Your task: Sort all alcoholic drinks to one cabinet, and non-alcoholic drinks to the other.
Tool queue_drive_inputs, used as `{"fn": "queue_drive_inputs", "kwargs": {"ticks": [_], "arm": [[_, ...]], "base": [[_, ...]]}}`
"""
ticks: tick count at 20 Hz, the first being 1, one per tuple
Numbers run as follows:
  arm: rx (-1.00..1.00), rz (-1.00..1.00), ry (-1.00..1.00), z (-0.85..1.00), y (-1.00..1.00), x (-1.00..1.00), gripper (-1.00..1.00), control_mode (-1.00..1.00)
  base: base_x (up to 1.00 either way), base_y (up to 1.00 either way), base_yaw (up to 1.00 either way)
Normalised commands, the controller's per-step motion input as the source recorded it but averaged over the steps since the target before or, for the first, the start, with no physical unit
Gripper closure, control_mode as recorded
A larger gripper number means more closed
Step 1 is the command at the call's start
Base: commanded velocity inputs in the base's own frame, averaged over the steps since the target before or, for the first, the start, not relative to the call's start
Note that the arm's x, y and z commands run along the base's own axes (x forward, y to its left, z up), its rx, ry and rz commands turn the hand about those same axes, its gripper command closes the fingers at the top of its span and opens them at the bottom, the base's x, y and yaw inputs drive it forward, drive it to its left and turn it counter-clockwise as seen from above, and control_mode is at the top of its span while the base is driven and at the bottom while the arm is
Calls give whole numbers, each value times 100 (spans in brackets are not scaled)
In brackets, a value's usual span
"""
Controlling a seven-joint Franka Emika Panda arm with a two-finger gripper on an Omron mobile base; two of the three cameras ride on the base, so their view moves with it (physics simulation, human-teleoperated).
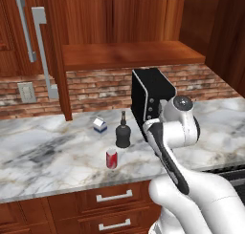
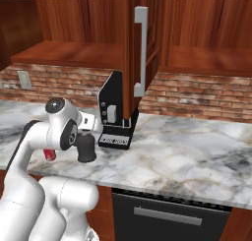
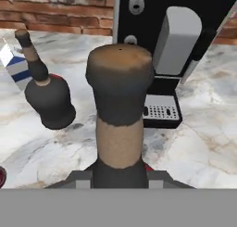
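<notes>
Marble counter (image 1: 57,152): claw (image 3: 119,177) grips unlabelled bottle (image 3: 119,105).

Three cameras: two behind the arm, one on the hand

The left base view looks forward and down from behind the arm, which rises at its lower right, onto the marble counter (image 1: 43,152), the brick wall (image 1: 95,87) and the coffee machine (image 1: 150,97) from its left side. The right base view faces the same counter (image 2: 197,146) from the other side, arm at lower left, and shares that coffee machine (image 2: 115,112), a red can and the wall. The hand view sits very close, looking along a bottle neck (image 3: 119,105) towards the coffee machine (image 3: 171,45) and a second bottle (image 3: 48,98).
</notes>
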Motion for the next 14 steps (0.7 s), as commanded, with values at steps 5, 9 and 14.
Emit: {"fn": "queue_drive_inputs", "kwargs": {"ticks": [5, 9, 14], "arm": [[-15, -2, -18, 100, 22, -36, 100, -100], [-6, -1, -25, 100, 2, -29, 100, -100], [-1, 0, -18, 100, 0, -21, 100, -100]], "base": [[0, 0, 0], [0, 0, 0], [0, 0, 0]]}}
